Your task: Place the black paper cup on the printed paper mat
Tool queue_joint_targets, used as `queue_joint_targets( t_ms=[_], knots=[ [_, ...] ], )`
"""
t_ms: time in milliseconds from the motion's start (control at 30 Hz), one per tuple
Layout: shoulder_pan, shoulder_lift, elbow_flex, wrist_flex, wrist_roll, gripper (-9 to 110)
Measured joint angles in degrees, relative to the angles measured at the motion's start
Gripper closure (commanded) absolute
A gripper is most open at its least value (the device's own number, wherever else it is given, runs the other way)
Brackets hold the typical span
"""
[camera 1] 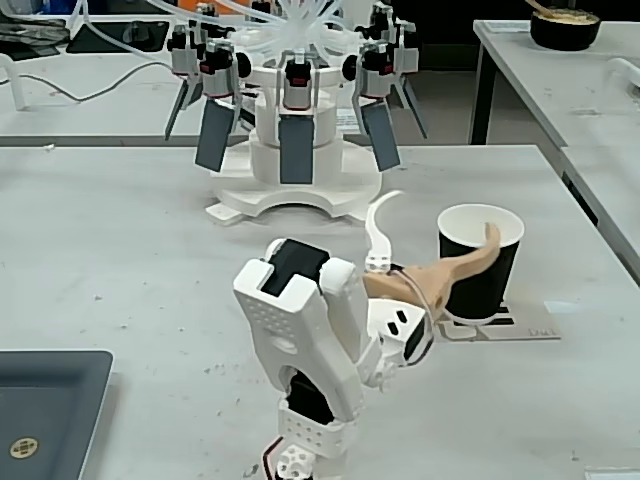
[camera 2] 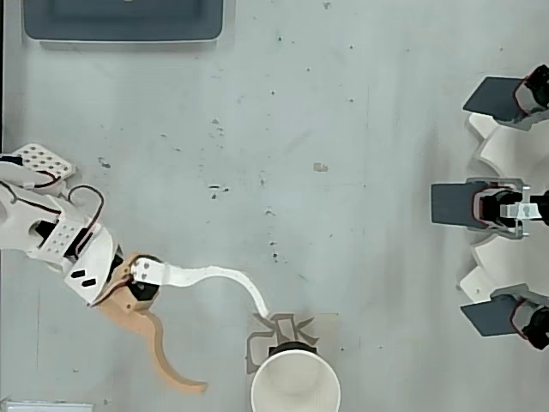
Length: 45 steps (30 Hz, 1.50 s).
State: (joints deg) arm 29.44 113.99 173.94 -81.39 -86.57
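Observation:
The black paper cup [camera 1: 480, 262] stands upright on the printed paper mat [camera 1: 525, 325] at the right of the table in the fixed view. From overhead the cup [camera 2: 296, 384] shows its white inside and covers the lower part of the mat [camera 2: 283, 330]; the frame's bottom edge cuts it. My gripper [camera 2: 233, 349] is open, and the cup sits just beyond its tips, apart from them. The white finger [camera 2: 232, 279] curves toward the mat's printed corner. The tan finger [camera 2: 167, 360] sweeps below. In the fixed view the tan finger [camera 1: 455, 272] crosses in front of the cup.
A white multi-armed device with dark panels [camera 1: 295, 130] fills the table's far side, at the right edge overhead [camera 2: 493, 206]. A dark grey tray [camera 1: 50, 410] lies at the near left. A dark bowl [camera 1: 565, 25] sits on a separate table.

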Motion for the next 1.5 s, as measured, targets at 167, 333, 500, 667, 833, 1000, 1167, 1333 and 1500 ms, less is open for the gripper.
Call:
queue_joint_targets(
  t_ms=[167, 333, 500, 667, 833, 1000, 1167, 1333, 1500],
  knots=[
    [-6.50, 1.85, 1.05, -1.76, 0.00, 80],
    [-14.41, 4.13, 2.20, -2.11, -0.18, 83],
    [-21.62, 4.75, 2.64, -2.02, -0.88, 83],
    [-26.89, 4.83, 1.76, 2.72, -1.23, 83],
    [-32.61, 4.75, -2.46, 10.20, -1.23, 83],
    [-35.86, 0.79, -9.84, 15.29, -1.23, 83],
    [-36.47, -6.15, -18.81, 18.63, -1.58, 83],
    [-36.47, -12.48, -28.12, 23.03, -1.93, 84],
    [-36.47, -19.42, -37.62, 25.93, -2.29, 85]
  ],
)
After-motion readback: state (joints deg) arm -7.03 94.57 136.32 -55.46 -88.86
